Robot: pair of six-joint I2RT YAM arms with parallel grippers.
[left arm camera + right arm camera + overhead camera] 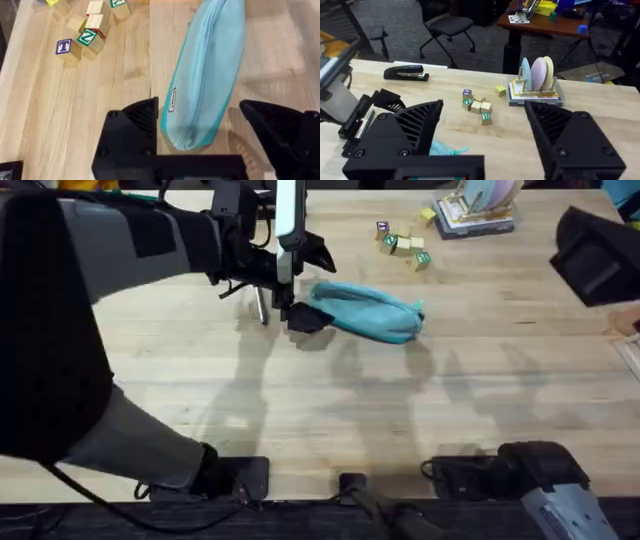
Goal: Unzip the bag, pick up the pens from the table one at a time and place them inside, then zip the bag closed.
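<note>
The teal bag lies on its side on the table, its zipper seam looking closed along its length. My left gripper is at the bag's left end. In the left wrist view the bag runs between the two black fingers, which stand apart on either side of its end; the left gripper is open. A slim grey pen lies just left of that gripper. My right gripper is open and holds nothing, high above the table, with the bag well off to its left.
Several lettered wooden blocks lie behind the bag. A rack of plates on books stands at the far right. A black stapler rests near the far left edge.
</note>
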